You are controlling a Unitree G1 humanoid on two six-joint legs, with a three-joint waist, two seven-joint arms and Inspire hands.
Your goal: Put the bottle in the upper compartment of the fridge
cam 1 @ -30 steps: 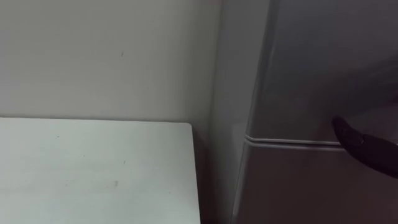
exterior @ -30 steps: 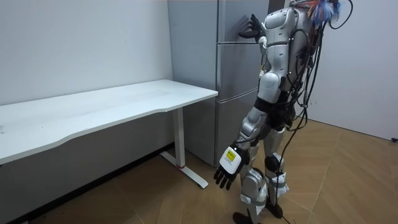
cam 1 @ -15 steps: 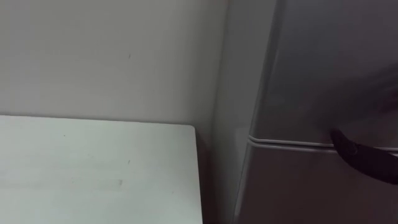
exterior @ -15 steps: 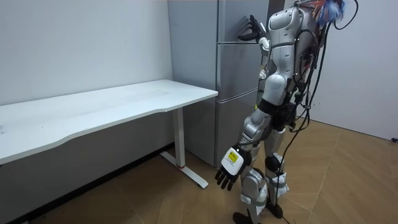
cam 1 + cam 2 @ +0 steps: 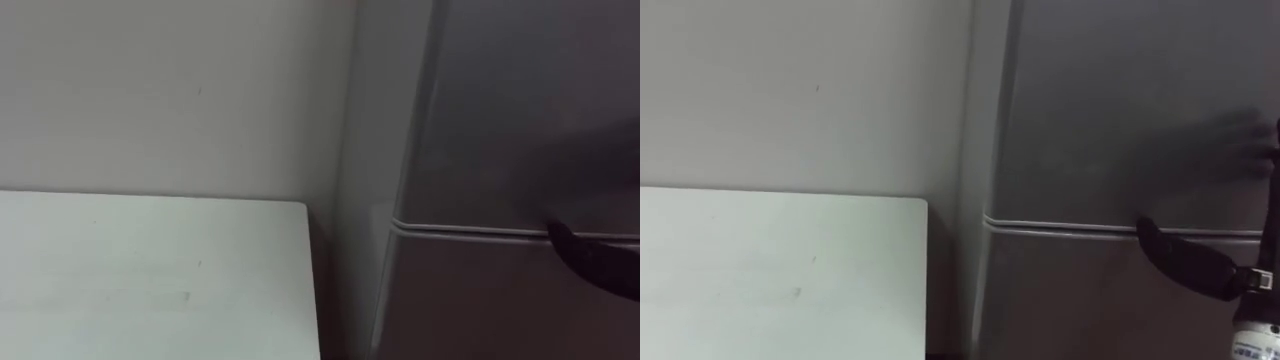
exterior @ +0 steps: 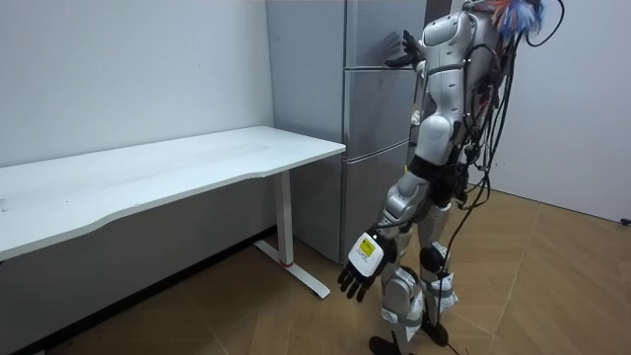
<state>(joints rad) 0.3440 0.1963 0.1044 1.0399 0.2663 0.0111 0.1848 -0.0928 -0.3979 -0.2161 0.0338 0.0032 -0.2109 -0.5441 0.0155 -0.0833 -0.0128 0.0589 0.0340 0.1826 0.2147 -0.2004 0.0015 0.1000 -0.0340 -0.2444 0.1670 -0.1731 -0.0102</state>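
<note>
Room view puts the robot at the fridge (image 6: pixel 367 118), beside the desk's (image 6: pixel 197 163) end. The right hand (image 5: pixel 1185 262) is raised at the seam (image 5: pixel 1060 227) under the upper door (image 5: pixel 1120 100), fingers straight, gripping nothing. The left hand (image 6: pixel 360 268) hangs low, fingers relaxed, empty. Neither hand has the bottle; you cannot tell where it is. Hook the fingers behind the door's edge first, then pull steadily outward. The fridge is closed, so its contents are hidden.

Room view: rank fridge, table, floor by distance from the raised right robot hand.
1. Fridge: the right robot hand is at its door seam.
2. Table: lower, toward the room view's left.
3. Floor: far below.
</note>
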